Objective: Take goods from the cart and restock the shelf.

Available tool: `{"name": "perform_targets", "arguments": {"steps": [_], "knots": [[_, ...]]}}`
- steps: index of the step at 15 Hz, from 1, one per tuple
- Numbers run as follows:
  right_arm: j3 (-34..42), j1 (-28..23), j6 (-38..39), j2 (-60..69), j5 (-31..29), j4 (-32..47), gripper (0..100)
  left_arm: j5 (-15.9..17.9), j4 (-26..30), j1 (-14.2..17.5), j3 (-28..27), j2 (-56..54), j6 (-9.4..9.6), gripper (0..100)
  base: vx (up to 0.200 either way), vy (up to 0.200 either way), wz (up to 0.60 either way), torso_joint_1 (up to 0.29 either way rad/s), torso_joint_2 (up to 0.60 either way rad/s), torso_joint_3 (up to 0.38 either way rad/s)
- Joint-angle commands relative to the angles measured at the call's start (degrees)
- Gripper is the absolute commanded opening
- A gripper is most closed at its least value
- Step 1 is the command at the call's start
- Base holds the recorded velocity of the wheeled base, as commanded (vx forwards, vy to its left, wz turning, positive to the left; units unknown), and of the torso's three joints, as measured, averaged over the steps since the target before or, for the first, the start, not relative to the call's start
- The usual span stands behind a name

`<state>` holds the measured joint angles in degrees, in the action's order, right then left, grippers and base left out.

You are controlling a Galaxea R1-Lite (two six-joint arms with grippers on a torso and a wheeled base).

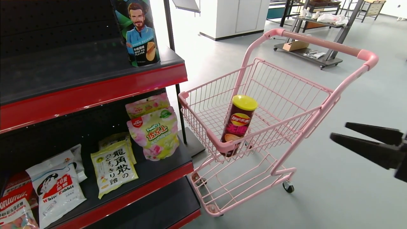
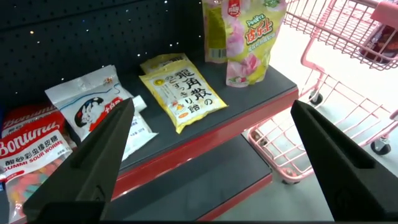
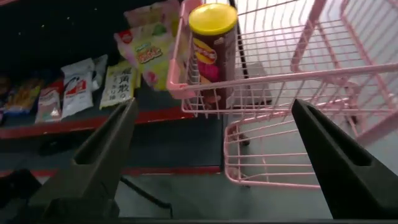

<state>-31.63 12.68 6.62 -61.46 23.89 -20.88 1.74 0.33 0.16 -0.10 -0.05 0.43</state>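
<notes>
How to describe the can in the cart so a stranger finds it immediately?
Find the pink shopping cart beside the shelf. In its upper basket stands one tall can, upright. Its yellow lid and dark red body differ from the flat snack bags on the shelf.

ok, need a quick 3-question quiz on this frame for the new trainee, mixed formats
1. True or false: the chip can stands upright in the upper basket of the pink cart.
2. The can's lid is: A) red B) yellow C) blue
3. Fill in: the right gripper is ___ (open or shut).

Key: 1 true; 2 B; 3 open.
</notes>
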Motion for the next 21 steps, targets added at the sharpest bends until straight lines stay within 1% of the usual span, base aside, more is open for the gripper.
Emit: {"name": "perform_targets", "arguments": {"steps": [1, 3, 5, 7, 10, 11, 14, 20, 21], "knots": [[-1.2, 1.7, -4.2, -16.1, 5.6, -4.3, 100, 0.0, 0.0, 0.0, 0.0, 0.0, -0.08, 100, 0.000, 0.000, 0.00, 0.000, 0.00, 0.000], [-1.3, 1.6, -5.6, -20.9, 6.2, -8.0, 100, 0.0, 0.0, 0.0, 0.0, 0.0, 0.01, 100, 0.000, 0.000, 0.00, 0.000, 0.00, 0.000], [-2.5, 1.6, -5.8, -26.6, 6.2, -15.9, 100, 0.0, 0.0, 0.0, 0.0, 0.0, 0.01, 100, 0.000, 0.000, 0.00, 0.000, 0.00, 0.000], [-4.1, 1.6, -5.9, -30.1, 6.0, -18.7, 100, -0.1, 0.0, 0.0, 0.0, 0.0, 0.01, 100, 0.000, 0.000, 0.00, 0.000, 0.00, 0.000], [-7.7, 1.5, -7.8, -34.2, 6.2, -18.9, 100, -0.1, 0.0, 0.0, 0.0, 0.0, 0.01, 100, 0.000, 0.000, 0.00, 0.000, 0.00, 0.000], [-10.3, 1.6, -9.0, -36.5, 6.3, -18.9, 100, -0.1, 0.0, 0.0, 0.0, 0.0, 0.01, 100, 0.000, 0.000, 0.00, 0.000, 0.00, 0.000], [-14.8, 1.7, -9.2, -40.2, 7.4, -18.9, 100, -0.1, 0.0, 0.0, 0.0, 0.0, 0.01, 100, 0.000, 0.000, 0.00, 0.000, 0.00, 0.000], [-16.1, 2.5, -9.2, -43.7, 8.2, -20.3, 100, -0.1, 0.0, 0.0, 0.0, 0.0, 0.01, 100, 0.000, 0.000, 0.00, 0.000, 0.00, 0.000], [-16.6, 3.1, -9.2, -45.2, 8.4, -22.2, 100, -0.1, 0.0, 0.0, 0.0, 0.0, 0.01, 100, 0.000, 0.000, 0.00, 0.000, 0.00, 0.000]]}}
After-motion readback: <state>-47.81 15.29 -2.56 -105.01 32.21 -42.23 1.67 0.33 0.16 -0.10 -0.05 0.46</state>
